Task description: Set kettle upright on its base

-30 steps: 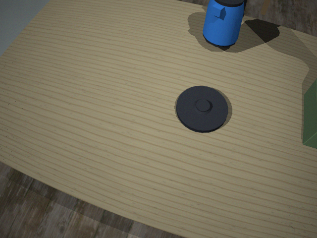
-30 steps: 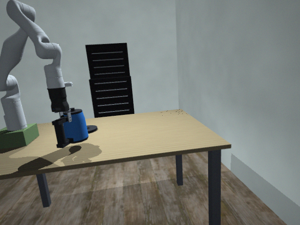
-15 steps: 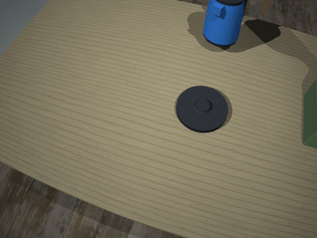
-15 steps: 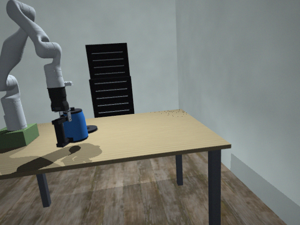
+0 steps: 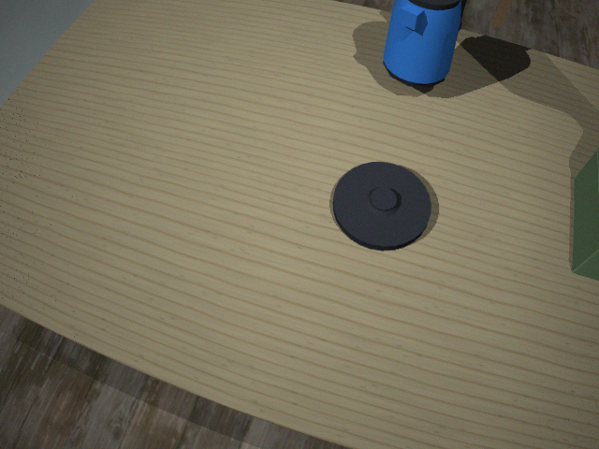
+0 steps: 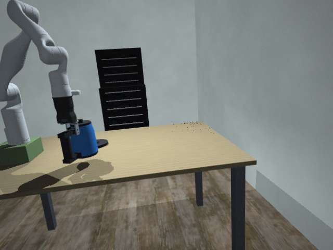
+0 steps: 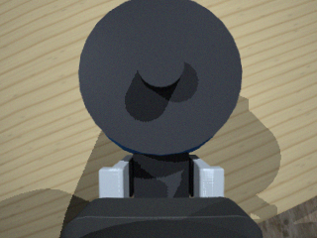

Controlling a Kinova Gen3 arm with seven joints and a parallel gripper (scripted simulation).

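The blue kettle point(image 5: 419, 40) point(image 7: 158, 73) with a dark lid stands upright near the table's far edge, at or just above the table top; I cannot tell which. My gripper point(image 7: 160, 169) comes down from above and is shut on the kettle's black handle point(image 6: 67, 146), at its top end beside the lid. It also shows in the exterior view point(image 6: 75, 127). The round black base point(image 5: 382, 205) lies flat on the table with its stud point(image 5: 384, 198) in the middle, apart from the kettle.
The arm's green mounting block point(image 6: 20, 150) sits on the table beside the kettle, at the right edge of the top view point(image 5: 588, 217). A black chair point(image 6: 122, 88) stands behind the table. The table edge runs close behind the kettle.
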